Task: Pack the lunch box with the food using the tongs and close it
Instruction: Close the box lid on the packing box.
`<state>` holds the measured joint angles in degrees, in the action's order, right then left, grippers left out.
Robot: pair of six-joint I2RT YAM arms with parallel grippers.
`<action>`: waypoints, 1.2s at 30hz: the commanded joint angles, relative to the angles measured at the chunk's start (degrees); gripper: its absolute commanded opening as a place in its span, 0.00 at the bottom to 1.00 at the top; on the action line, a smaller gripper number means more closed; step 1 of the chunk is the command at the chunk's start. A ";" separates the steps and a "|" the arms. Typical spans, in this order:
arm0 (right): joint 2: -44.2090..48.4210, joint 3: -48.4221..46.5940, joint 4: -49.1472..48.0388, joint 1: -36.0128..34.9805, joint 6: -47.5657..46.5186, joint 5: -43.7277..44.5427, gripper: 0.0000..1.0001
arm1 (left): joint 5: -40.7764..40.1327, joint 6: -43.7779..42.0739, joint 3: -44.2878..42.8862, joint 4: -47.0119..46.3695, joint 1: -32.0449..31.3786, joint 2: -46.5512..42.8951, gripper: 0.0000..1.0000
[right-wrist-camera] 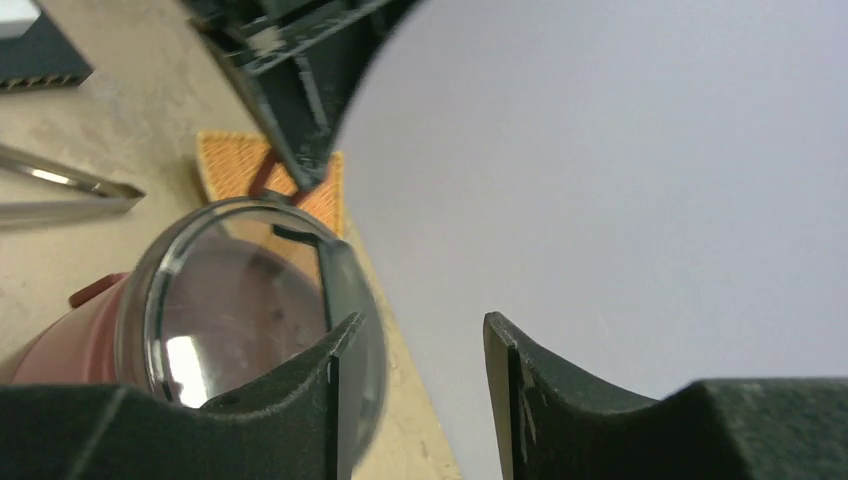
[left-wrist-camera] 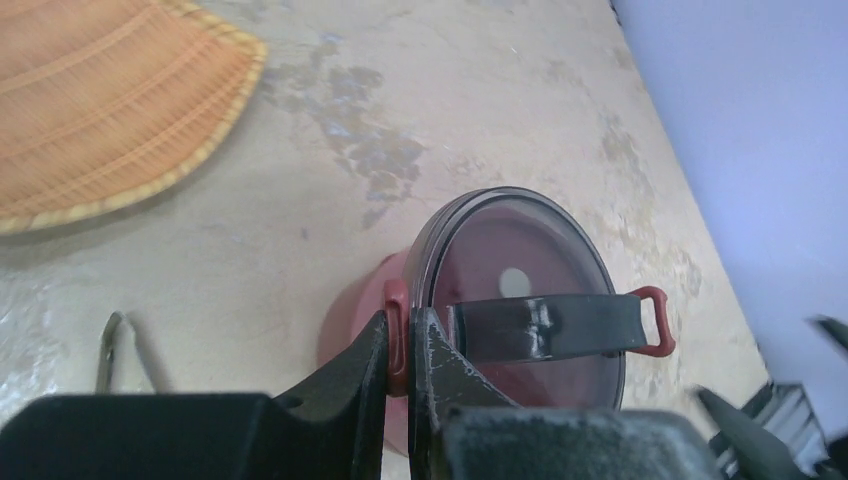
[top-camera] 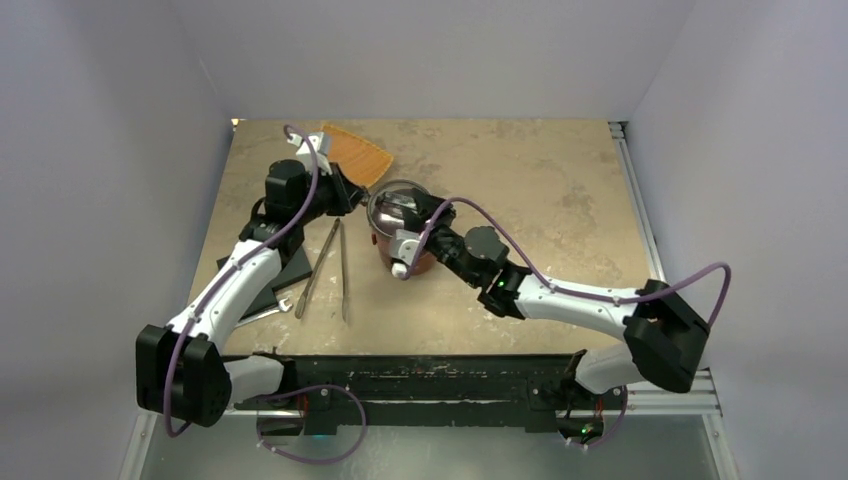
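Observation:
The dark-red lunch box [top-camera: 412, 262] stands mid-table under its smoky clear top lid [left-wrist-camera: 520, 250], which a black strap [left-wrist-camera: 545, 327] crosses. A white round spot [left-wrist-camera: 514, 281] shows through the lid. My left gripper [left-wrist-camera: 398, 335] is shut on the red clasp at the end of the lid's strap, reaching in from the left [top-camera: 362, 200]. My right gripper [right-wrist-camera: 420, 330] is open at the box's near right side [top-camera: 408, 232], one fingertip [right-wrist-camera: 335, 350] against the lid's rim [right-wrist-camera: 360, 300] and nothing between the jaws. The silvery tongs [top-camera: 330, 265] lie flat left of the box. No other food shows.
An orange fan-shaped tray [top-camera: 355, 150] lies behind the box at the back left. A black block [top-camera: 270, 275] and a short silver wrench [top-camera: 265, 312] sit under the left arm. Pale walls close in on both sides and the back.

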<state>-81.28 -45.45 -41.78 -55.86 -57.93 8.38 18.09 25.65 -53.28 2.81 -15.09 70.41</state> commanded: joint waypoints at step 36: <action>4.09 -17.20 42.35 14.22 92.88 -0.43 0.40 | -11.27 22.35 11.77 -14.32 -0.02 -5.94 0.00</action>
<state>-75.05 -61.04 -1.23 -41.87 32.75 11.11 7.03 46.92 -41.98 -8.14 -14.70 64.05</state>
